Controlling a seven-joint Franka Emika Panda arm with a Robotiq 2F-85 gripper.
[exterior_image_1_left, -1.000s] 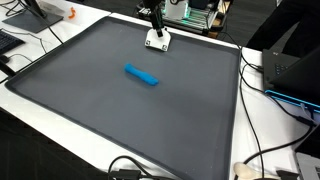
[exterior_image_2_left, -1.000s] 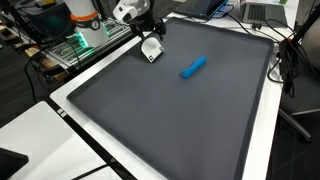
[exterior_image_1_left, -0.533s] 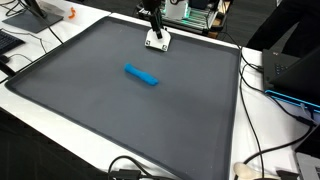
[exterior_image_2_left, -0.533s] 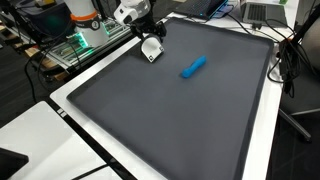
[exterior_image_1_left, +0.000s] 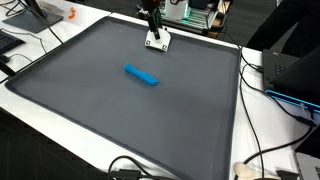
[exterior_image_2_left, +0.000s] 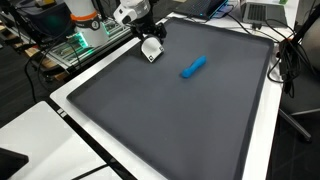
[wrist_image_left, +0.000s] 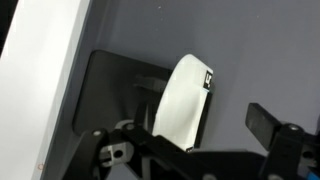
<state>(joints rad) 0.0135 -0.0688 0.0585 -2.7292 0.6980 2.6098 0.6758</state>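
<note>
Small white piece (wrist_image_left: 185, 100), black mark at one end, lies on grey mat (exterior_image_1_left: 100, 110) directly beneath pincer (exterior_image_1_left: 154, 29); jaws spread wide around it.

white arm (exterior_image_2_left: 128, 12) ends in a black tool (exterior_image_2_left: 150, 40).

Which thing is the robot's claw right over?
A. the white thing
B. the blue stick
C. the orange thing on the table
A: in an exterior view the gripper hangs just over the white thing at the edge of the grey mat, while the blue stick lies apart, mid-mat.
</note>
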